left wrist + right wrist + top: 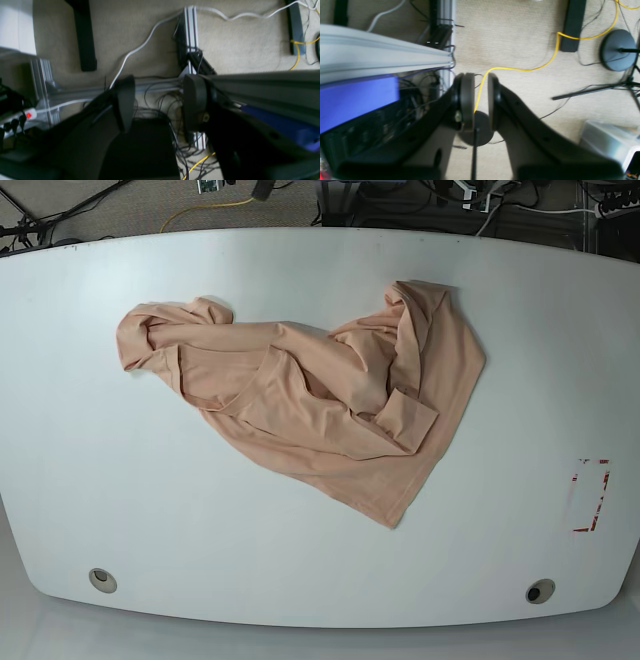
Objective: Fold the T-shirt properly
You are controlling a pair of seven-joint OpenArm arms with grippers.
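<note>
T-shirt [310, 405] lies crumpled mid-table [150, 520], well inside every edge.

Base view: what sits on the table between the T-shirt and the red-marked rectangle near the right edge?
Nothing. In the base view the stretch between the T-shirt and the red-marked rectangle is bare white table.

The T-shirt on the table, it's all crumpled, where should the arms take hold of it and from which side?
Probably the pointed hem corner of the T-shirt: it lies flat and single-layered on the white table, clear of the bunched folds, nearest the front edge. Come from that front edge, low, pinching the edge. The bunched sleeve at the far left offers a second hold. Neither tool shows in the base view.
</note>
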